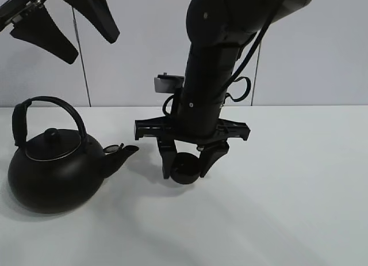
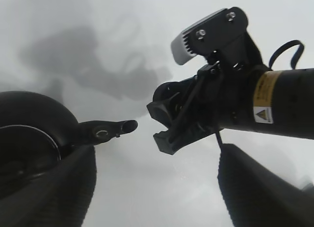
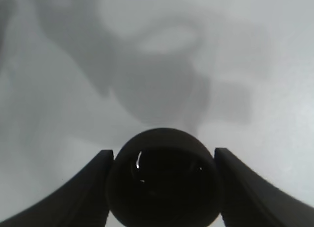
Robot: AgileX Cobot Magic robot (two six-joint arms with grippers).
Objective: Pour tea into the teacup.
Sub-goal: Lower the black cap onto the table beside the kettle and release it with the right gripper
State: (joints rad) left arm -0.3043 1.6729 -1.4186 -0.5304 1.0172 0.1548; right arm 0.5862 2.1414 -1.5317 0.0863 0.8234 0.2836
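My right end effector [image 1: 186, 173] is closed on the cup [image 1: 185, 168], one finger against each side of its wall. The right wrist view looks down into the cup [image 3: 164, 180], which is mouth up and level. It is low over the tabletop [image 1: 287, 197], though I cannot tell whether its base touches. It is near the tip of the spout [image 1: 123, 153], apart from it and roughly in line with where the spout points. The kettle [image 1: 52, 174] stands upright at the left with its lid on and its handle [image 1: 50, 105] arched over the top. My left end effector [image 1: 72, 24] hangs high above the kettle, jaws wide and empty.

I read the step as getting the cup placed for the pour. To do it well I would keep the cup level and firmly pinched, with its mouth just under and ahead of the spout tip. The stream will arc forward, and this cup is a small target. The left end effector should come straight down onto the crown of the handle and grip there, so the kettle tips about a steady axis. Tilt slowly; a heavy kettle could swing and knock the cup.
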